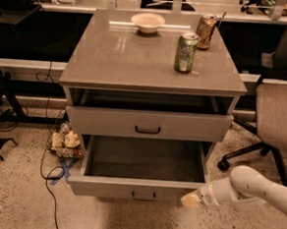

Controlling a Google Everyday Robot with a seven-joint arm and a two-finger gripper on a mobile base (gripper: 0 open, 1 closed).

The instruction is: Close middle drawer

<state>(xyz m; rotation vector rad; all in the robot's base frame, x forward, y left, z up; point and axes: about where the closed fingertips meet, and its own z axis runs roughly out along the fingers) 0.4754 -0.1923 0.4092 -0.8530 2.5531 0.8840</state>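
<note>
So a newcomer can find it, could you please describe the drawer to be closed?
Find the grey cabinet with a bowl on top. Below its slightly open, taller-fronted drawer, the middle drawer is the one pulled far out, its low front bearing a small black handle; the tool sits by its right front corner.
</note>
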